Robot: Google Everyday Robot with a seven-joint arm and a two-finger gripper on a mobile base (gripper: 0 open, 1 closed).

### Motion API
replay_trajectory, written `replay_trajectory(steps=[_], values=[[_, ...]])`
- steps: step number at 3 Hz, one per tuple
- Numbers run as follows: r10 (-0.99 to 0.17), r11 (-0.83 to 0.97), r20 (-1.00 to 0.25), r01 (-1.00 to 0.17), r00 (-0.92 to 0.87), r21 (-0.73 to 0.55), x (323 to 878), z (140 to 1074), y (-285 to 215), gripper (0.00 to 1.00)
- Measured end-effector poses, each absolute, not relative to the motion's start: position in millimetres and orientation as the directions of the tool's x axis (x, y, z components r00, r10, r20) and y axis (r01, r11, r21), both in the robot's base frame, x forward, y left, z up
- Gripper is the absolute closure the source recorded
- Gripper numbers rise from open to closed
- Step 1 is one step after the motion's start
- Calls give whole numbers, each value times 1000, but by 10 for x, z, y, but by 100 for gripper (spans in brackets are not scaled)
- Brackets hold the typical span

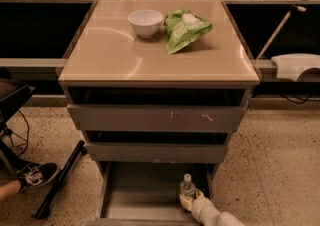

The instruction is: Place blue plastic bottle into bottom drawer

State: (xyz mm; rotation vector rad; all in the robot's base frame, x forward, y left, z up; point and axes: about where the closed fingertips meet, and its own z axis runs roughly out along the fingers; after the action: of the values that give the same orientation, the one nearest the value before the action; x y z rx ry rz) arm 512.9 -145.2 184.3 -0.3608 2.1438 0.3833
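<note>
The blue plastic bottle (187, 187) is gripped upright by the claw (191, 199), close to the right wall of the bottom drawer (140, 196); bare floor is seen rightward, beyond that wall.

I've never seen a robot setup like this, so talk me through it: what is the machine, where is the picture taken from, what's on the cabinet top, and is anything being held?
There is one picture, looking down at the front of a grey three-drawer cabinet. Where the camera is mounted is not on record. The machine is a mobile robot with one arm, and its white arm enters at the bottom right. Its grasping part, the end effector, is at the right side of the open bottom drawer, the lowest grey tray. It is closed around the base of a slim clear bluish plastic bottle with a white cap, which stands upright. On the tan cabinet top sit a small white bowl and, beside it, a crinkly green snack bag.
</note>
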Motion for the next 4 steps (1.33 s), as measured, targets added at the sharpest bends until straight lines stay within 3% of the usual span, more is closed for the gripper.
replay_trajectory(steps=[1,4], values=[[-113,909,-826,-393,-552,137,5129,1870,-1452,81],[-113,909,-826,-393,-552,138,5129,1870,-1452,12]])
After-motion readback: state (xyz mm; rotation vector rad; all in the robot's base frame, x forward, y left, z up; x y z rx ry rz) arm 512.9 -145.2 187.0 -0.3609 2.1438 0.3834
